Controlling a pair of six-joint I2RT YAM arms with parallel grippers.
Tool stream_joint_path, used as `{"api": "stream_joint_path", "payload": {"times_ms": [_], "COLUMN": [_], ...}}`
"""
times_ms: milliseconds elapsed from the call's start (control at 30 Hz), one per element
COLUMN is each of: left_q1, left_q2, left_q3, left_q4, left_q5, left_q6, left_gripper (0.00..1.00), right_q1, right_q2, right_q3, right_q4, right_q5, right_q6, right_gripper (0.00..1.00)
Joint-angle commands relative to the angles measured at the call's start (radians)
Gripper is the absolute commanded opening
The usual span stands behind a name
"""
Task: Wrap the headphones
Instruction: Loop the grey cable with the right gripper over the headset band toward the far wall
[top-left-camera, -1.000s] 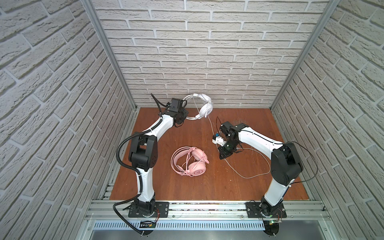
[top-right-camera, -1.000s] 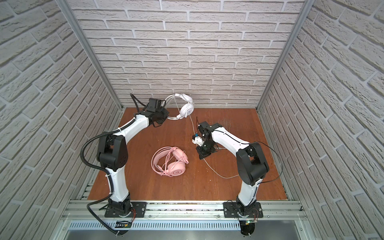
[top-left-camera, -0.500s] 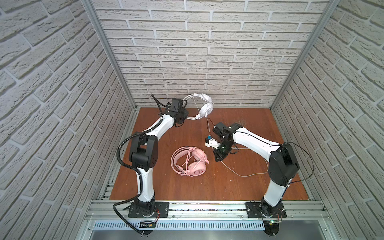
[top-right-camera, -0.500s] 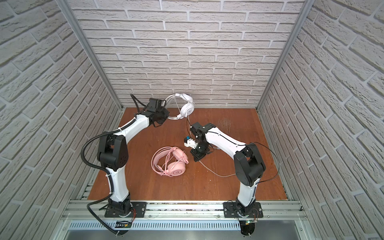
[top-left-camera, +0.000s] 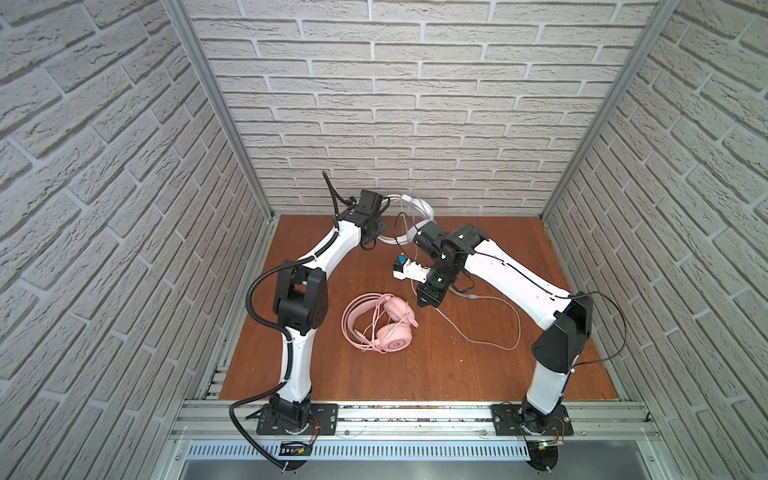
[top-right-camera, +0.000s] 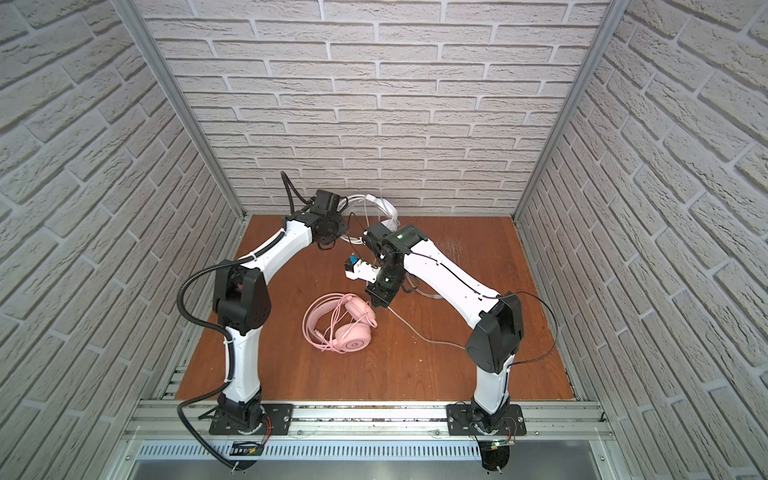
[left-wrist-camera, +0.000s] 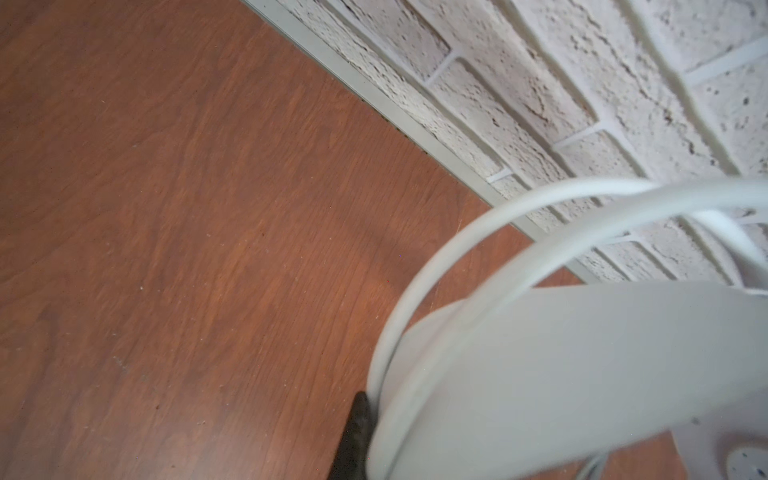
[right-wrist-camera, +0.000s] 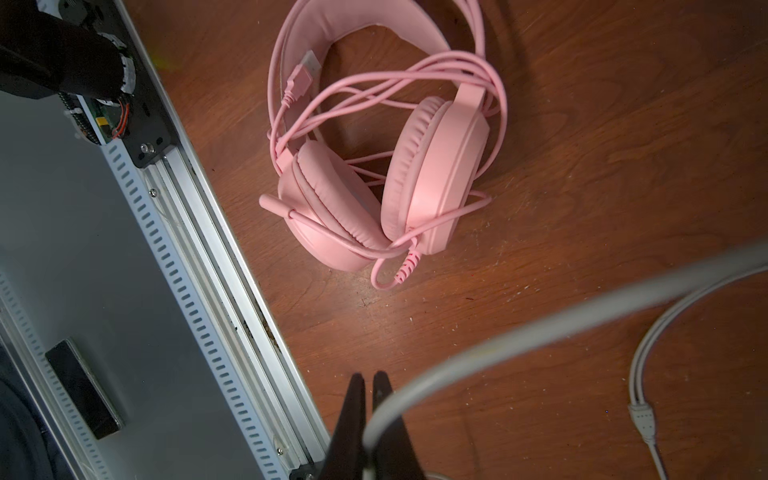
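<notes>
The white headphones (top-left-camera: 417, 206) (top-right-camera: 384, 206) hang lifted close to the back wall. My left gripper (top-left-camera: 376, 232) (top-right-camera: 332, 230) is shut on their band. In the left wrist view the broad grey band (left-wrist-camera: 582, 374) fills the near field, and one black fingertip (left-wrist-camera: 358, 419) shows against its edge. Their grey cord (top-left-camera: 490, 338) (top-right-camera: 428, 337) trails over the table. My right gripper (top-left-camera: 428, 300) (top-right-camera: 380, 302) (right-wrist-camera: 368, 380) is shut on the cord (right-wrist-camera: 540, 328), just right of the pink headphones (top-left-camera: 380, 328) (top-right-camera: 343, 328) (right-wrist-camera: 395, 178). These lie flat mid-table with their pink cord looped around them.
The cord's Y-splitter (right-wrist-camera: 642, 415) lies on the wooden table (top-left-camera: 436, 374). An aluminium rail (top-left-camera: 415, 415) borders the front edge. Brick walls (top-left-camera: 415, 124) close in the back and both sides.
My right gripper has moved a little left with the cord, ending close beside the pink headphones. The left arm and white headphones have shifted a little to the right.
</notes>
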Motion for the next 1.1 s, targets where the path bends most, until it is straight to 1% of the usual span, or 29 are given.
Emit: {"api": "stream_joint_path", "payload": {"times_ms": [0,167,333,533,700,867,1067], "left_q1": [-0.014,-0.029,-0.036,-0.048,-0.059,-0.072,-0.082], "left_q2": [0.018,0.054,0.07,0.087,0.104,0.102,0.089], "left_q3": [0.06,0.097,0.095,0.107,0.133,0.134,0.125], "left_q4": [-0.027,-0.084,-0.1,-0.109,-0.123,-0.097,-0.072], "left_q5": [-0.068,-0.101,-0.116,-0.116,-0.108,-0.058,-0.028], "left_q6": [0.073,0.124,0.16,0.222,0.284,0.377,0.453], "left_gripper": [0.0,0.0,0.0,0.0,0.0,0.0,0.0], "right_q1": [-0.001,-0.015,-0.03,-0.069,-0.109,-0.165,-0.244], "right_q2": [0.021,0.077,0.095,0.108,0.114,0.116,0.119], "right_q3": [0.106,0.274,0.366,0.466,0.514,0.528,0.531], "right_q4": [-0.065,-0.117,-0.116,-0.094,-0.054,-0.005,0.043], "right_q5": [0.027,0.058,0.11,0.101,0.091,0.082,0.108], "right_q6": [-0.044,-0.063,-0.069,-0.072,-0.065,-0.048,-0.01], "right_gripper": [0.05,0.05,0.05,0.05,0.05,0.05,0.05]}}
